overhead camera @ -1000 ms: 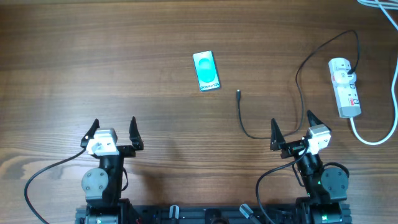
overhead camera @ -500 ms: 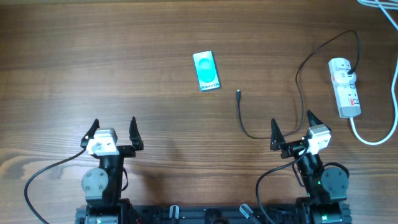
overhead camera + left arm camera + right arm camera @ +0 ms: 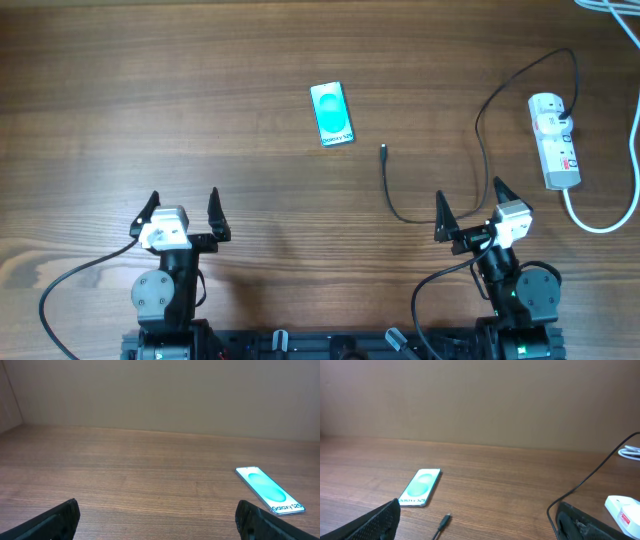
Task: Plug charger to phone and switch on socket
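The phone [image 3: 332,114] lies flat mid-table, cyan screen up; it also shows in the left wrist view [image 3: 269,497] and the right wrist view [image 3: 420,487]. The charger [image 3: 480,120] is a thin black cable curving from the socket [image 3: 555,140] to its plug tip [image 3: 383,151], which lies loose right of the phone, apart from it. The tip shows in the right wrist view [image 3: 443,522]. The socket, a white power strip with an adapter, lies at the far right, also in the right wrist view [image 3: 624,509]. My left gripper [image 3: 181,212] and right gripper [image 3: 469,203] are open and empty near the front edge.
The socket's thick white cord [image 3: 600,222] loops off the right edge. Another white cable [image 3: 608,14] crosses the far right corner. A plain wall stands behind the table in both wrist views.
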